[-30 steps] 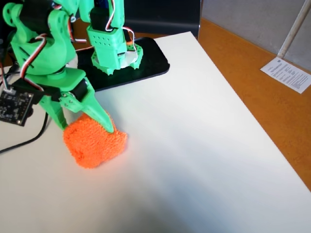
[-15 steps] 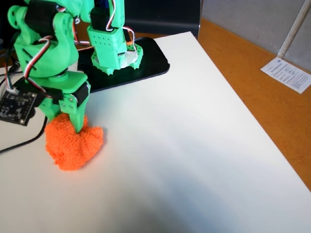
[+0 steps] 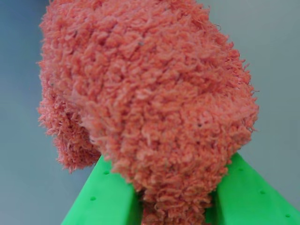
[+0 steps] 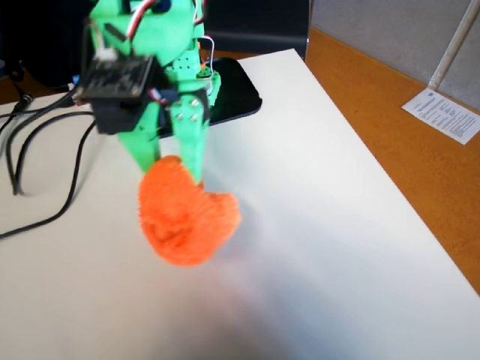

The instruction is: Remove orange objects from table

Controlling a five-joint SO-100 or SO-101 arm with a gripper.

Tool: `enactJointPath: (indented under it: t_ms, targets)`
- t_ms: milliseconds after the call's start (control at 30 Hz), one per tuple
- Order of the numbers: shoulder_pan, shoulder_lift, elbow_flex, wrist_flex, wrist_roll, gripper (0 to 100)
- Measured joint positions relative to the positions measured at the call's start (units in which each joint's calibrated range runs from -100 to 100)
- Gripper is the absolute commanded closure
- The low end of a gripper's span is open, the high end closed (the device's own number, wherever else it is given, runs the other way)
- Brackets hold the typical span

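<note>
**Fluffy orange bundle held above the table, not yet carried off**

Gripper first, since it sits nearest the wrist camera: its two green fingers rise from the bottom edge and pinch the lower end of a fuzzy orange sock, which looks balled up. The jaws are clamped on the fabric, with the bundle bulging out beyond them and filling most of that view.

In the fixed view the same gripper points down from the green arm, and the sock hangs at its tip over the white table. A soft shadow lies below and to the right, so I judge that the bundle is lifted clear or only brushing the surface; the blur makes this hard to settle.

As for progress, the grasp looks done and the carrying away is left. No bin or drop-off place shows in either view, so where the sock should go cannot be told. No other orange thing is visible on the table, though its near and left parts are cut off.

Farther back lie black cables at the left, a dark flat mat behind the arm, and a printed sheet on the brown floor beyond the table edge. Its text is too small to read.
</note>
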Motion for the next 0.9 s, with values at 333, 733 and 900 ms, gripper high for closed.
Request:
enactJointPath:
  t_ms: [333, 733, 900]
  targets:
    - [-24.68, 5.54, -22.86, -18.68, 4.54, 100]
    - [-62.65, 25.00, -44.59, -34.18, 17.73, 100]
    - [-70.36, 25.09, -43.19, -37.46, 16.85, 100]
